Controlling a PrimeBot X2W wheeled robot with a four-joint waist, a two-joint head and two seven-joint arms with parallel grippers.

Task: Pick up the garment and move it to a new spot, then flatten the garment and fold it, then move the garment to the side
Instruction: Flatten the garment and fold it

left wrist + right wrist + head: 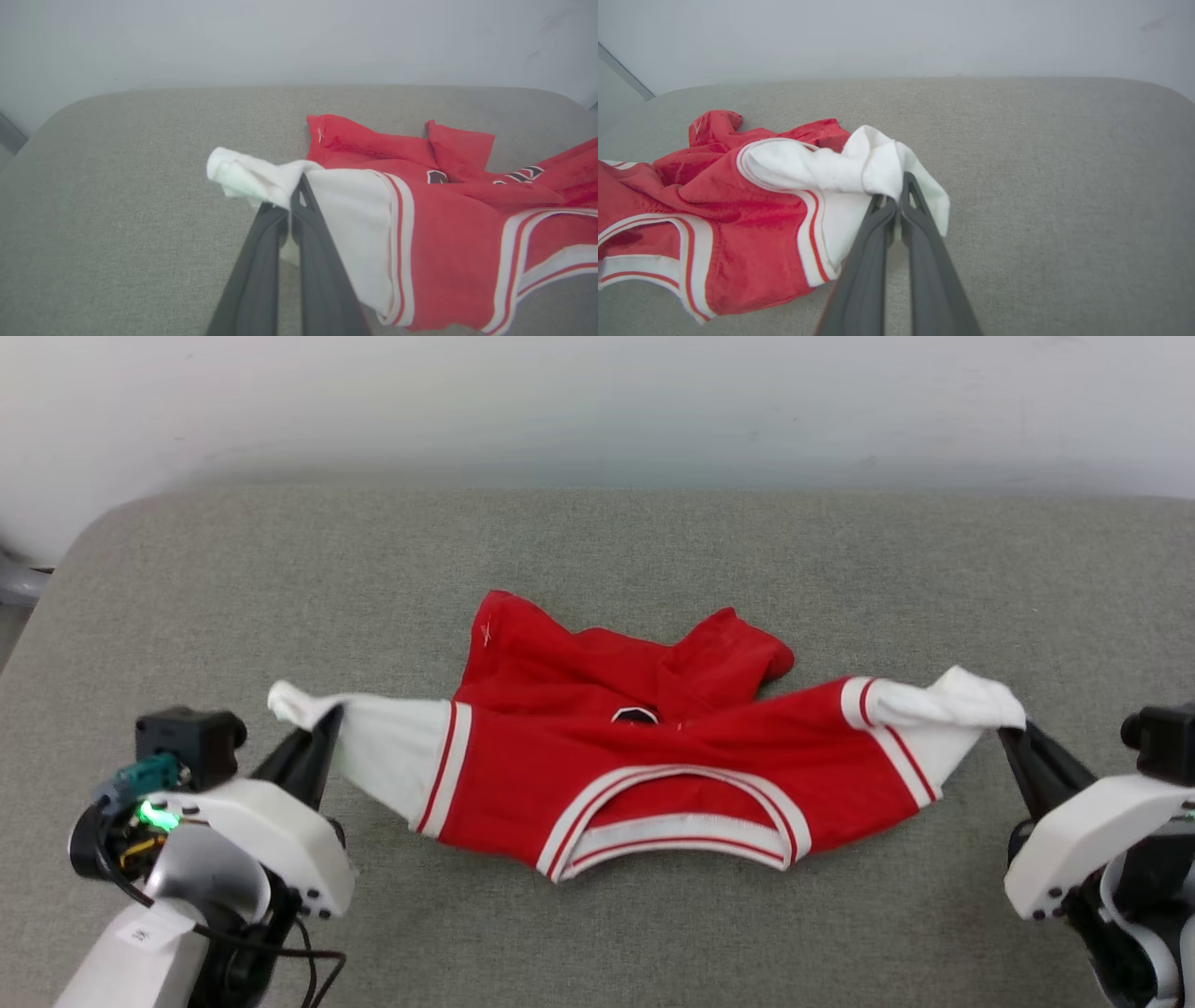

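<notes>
Two grippers pinch the garment at opposite ends. Fingers of the left gripper are pressed together on one white sleeve. Fingers of the right gripper are pressed together on the other sleeve. The garment lies mid-way across the grey padded top, stretched between both grippers, with its collar toward the robot and its red body bunched toward the wall.

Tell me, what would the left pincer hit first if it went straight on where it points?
The white sleeve of the garment, which the left pincer pinches; past that, probably just grey cushion toward the wall.
</notes>
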